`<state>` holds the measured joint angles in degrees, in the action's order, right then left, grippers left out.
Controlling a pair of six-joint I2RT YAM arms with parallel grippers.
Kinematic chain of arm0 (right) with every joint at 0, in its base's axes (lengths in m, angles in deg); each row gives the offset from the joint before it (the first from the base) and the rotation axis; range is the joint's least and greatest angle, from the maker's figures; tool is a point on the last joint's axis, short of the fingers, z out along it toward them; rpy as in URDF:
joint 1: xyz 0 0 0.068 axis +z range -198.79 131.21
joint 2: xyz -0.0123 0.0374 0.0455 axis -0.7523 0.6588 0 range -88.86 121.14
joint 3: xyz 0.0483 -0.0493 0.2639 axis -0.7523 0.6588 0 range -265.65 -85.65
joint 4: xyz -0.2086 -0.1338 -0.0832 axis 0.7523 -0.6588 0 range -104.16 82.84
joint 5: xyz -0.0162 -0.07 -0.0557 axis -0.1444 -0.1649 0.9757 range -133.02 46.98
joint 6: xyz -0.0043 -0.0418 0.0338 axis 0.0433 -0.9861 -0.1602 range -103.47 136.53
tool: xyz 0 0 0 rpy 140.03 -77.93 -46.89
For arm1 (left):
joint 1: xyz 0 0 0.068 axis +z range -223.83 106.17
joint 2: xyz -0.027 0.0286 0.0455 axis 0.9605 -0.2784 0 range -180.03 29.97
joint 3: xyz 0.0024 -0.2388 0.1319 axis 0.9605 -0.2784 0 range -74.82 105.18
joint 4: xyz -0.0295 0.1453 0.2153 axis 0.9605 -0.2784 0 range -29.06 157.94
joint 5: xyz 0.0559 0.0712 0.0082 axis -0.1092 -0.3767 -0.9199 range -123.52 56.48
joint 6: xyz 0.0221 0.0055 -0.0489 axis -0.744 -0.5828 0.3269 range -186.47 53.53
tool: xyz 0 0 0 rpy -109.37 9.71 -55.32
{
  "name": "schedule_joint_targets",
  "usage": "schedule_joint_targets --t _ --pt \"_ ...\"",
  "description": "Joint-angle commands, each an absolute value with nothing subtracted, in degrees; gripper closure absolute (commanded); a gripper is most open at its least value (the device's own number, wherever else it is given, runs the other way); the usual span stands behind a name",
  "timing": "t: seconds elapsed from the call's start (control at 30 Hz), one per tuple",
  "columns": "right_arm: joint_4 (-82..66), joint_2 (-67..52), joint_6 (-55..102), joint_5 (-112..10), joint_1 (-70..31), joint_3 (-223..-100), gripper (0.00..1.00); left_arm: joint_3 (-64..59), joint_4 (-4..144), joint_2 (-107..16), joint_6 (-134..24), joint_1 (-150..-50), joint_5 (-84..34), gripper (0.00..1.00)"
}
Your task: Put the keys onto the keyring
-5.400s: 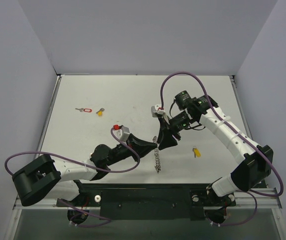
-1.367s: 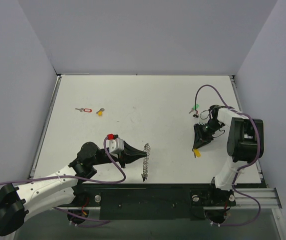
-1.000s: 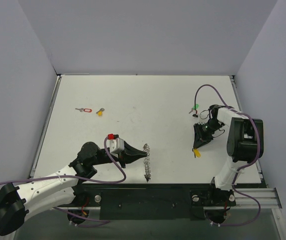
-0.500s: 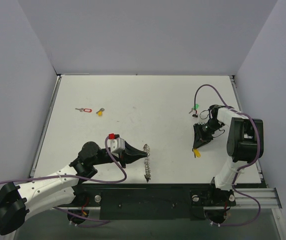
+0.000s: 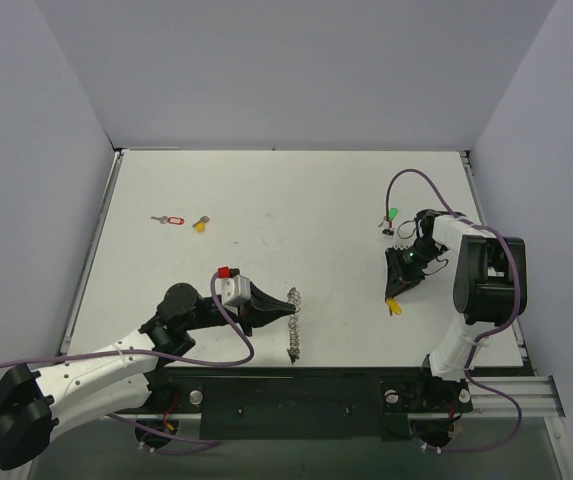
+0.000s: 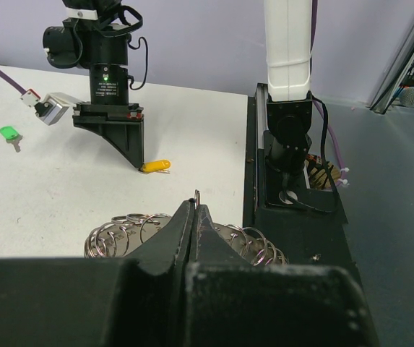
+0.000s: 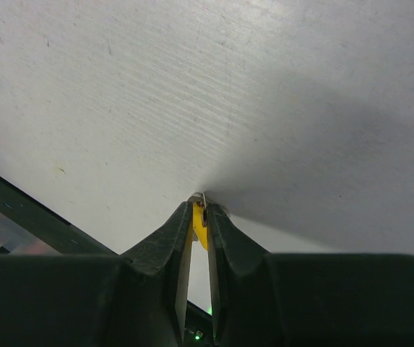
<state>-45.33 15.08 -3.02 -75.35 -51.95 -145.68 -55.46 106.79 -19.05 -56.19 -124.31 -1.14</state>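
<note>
Nearest the bases, at 6 o'clock above the table [image 5: 296,190], the left gripper [image 5: 286,309] is gripping the keyring [image 5: 294,340] with its jaws fully closed on one link. The rest of the loop is trailing in a line toward the near edge, and in the left wrist view its links are hanging in the air below the fingers. No key is showing on the ring in any view, so I am judging that nothing is threaded yet.

Further out, at 4 o'clock, the right gripper [image 5: 393,298] is pointing down at the near yellow key [image 5: 395,307]. Its jaws are standing almost closed, pinching the yellow head between the tips. The key seems to be lying on the table rather than hanging clear of it, though the wrist view is too tight to be sure. This key and the ring are sitting well apart, so carrying it across and working it onto a link is all remaining.

Beyond that, at 2 o'clock, the green key [image 5: 392,214] is lying loose just behind the right arm. Farthest off, at 10 o'clock, the far yellow key [image 5: 200,225] and the red-tag key [image 5: 170,220] are resting just beside each other, untouched.

So the task is looking barely begun: ring held, one key being picked, three other keys in view waiting to go on
</note>
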Motion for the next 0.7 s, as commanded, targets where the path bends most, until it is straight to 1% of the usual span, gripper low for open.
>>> schedule_joint_targets --t 0.0,0.1,0.2,0.43,0.6,0.67 --pt "-48.73 15.29 -3.16 -74.4 -51.43 -147.26 0.9 -54.69 111.89 -18.99 -55.57 -124.37 -0.74 1.0" --pt "-48.73 15.29 -3.16 -74.31 -51.17 -147.17 0.92 -54.69 111.89 -18.81 -55.57 -124.37 -0.83 1.0" --pt "-48.99 15.21 -3.33 -74.57 -51.17 -147.26 1.0 -54.69 111.89 -18.9 -55.49 -124.37 -0.83 1.0" --pt "-51.19 12.57 -7.45 -76.5 -51.25 -148.4 1.0 -54.6 111.97 -19.17 -55.49 -124.28 -0.92 1.0" --pt "-53.3 3.18 -13.26 -81.42 -50.55 -148.84 1.0 -53.29 112.58 -19.51 -55.14 -124.02 -1.44 1.0" --pt "-55.57 -1.83 -18.7 -85.02 -49.24 -149.1 1.0 -52.24 113.38 -20.48 -54.87 -123.93 -1.44 1.0"
